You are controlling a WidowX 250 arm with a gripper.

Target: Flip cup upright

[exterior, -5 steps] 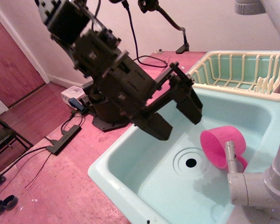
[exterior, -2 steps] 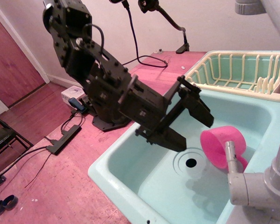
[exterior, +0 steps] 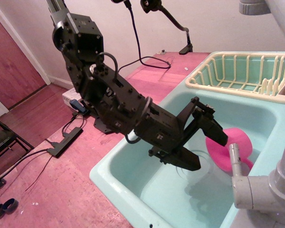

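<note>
The bright pink cup lies on its side in the light green sink, its mouth facing left toward the drain, partly hidden behind the grey faucet spout. My black gripper is open inside the sink basin, just left of the cup. Its upper finger reaches the cup's rim and its lower finger hangs over the drain. I cannot tell if a finger touches the cup. The cup's handle shows at its lower right, beside the spout.
A cream dish rack sits at the back edge of the sink. The grey faucet body stands at the front right. The pink counter lies to the left with cables and a power strip.
My arm has lowered and moved right into the sink, bringing the open gripper from above the basin's left side down to the cup's mouth. The cup has not moved.
</note>
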